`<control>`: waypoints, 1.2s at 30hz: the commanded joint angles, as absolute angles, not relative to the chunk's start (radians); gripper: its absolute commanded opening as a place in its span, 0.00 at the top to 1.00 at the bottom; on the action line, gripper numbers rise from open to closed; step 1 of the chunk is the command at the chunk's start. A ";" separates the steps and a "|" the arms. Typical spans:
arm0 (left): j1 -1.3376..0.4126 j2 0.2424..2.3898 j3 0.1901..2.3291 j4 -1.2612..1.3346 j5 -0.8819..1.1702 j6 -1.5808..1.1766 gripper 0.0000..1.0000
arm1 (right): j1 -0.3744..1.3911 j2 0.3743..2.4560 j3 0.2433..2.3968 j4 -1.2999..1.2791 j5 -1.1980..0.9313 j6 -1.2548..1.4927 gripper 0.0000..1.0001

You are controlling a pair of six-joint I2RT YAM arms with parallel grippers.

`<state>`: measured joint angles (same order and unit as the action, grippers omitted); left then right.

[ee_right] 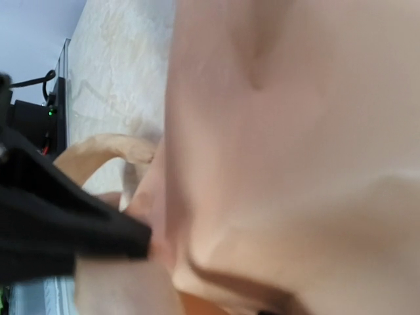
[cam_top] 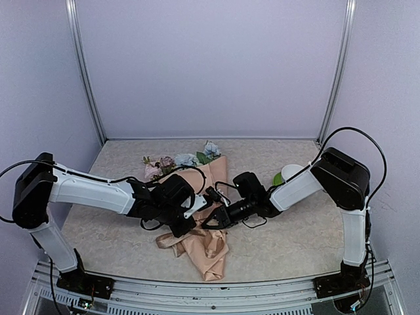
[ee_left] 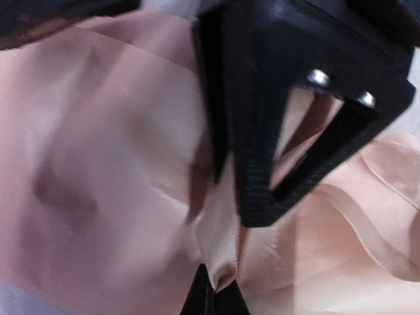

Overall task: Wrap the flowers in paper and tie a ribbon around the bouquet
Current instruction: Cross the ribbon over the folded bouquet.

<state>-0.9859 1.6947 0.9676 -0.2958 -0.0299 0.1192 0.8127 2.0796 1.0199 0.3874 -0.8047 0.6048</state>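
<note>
The bouquet lies on the table in its peach paper, with the flowers at its far end and its tail pointing toward me. The beige ribbon is bunched by the tail. My left gripper is shut, pinching a fold of ribbon right above the paper. From the right, my right gripper grips the bouquet's narrow middle; one of its black fingers stands just beyond the pinch. In the right wrist view the paper hides the right gripper's tips; a ribbon loop shows at the left.
A small green and white object sits behind the right forearm. Pale walls with metal posts close in the table on three sides. A metal rail runs along the near edge. Both arms meet over the bouquet's middle.
</note>
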 commanded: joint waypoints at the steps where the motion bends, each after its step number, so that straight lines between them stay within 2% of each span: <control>1: -0.994 1.623 0.966 -0.174 -0.302 0.124 1.00 | 0.804 2.064 0.990 0.328 -0.788 0.606 0.68; 4: -1.006 1.575 0.925 -0.058 -0.399 0.145 1.00 | 0.805 2.039 0.994 0.325 -0.796 0.600 0.67; 7: -0.999 1.558 0.916 -0.005 -0.391 0.163 1.00 | 0.805 2.025 0.995 0.319 -0.800 0.594 0.67; 15: -0.993 1.508 0.886 -0.152 0.019 0.142 0.99 | 0.804 2.037 0.996 0.313 -0.791 0.598 0.67; 19: -1.024 1.502 0.876 -0.213 0.067 0.126 0.99 | 0.802 2.048 0.998 0.308 -0.788 0.598 0.67; 22: -1.058 1.531 0.908 -0.278 0.083 0.107 0.90 | 0.802 2.052 1.000 0.306 -0.786 0.598 0.67; 28: -1.104 1.625 0.961 -0.392 0.097 0.086 0.79 | 0.801 2.051 1.003 0.295 -0.781 0.593 0.67; 32: -1.121 1.615 0.963 -0.400 0.172 0.087 0.63 | 0.799 2.051 1.003 0.292 -0.781 0.587 0.67; 34: -1.122 1.597 0.967 -0.402 0.193 0.089 0.58 | 0.799 2.052 1.002 0.291 -0.780 0.586 0.67; 36: -1.123 1.570 0.973 -0.399 0.213 0.091 0.48 | 0.799 2.053 1.002 0.291 -0.781 0.586 0.67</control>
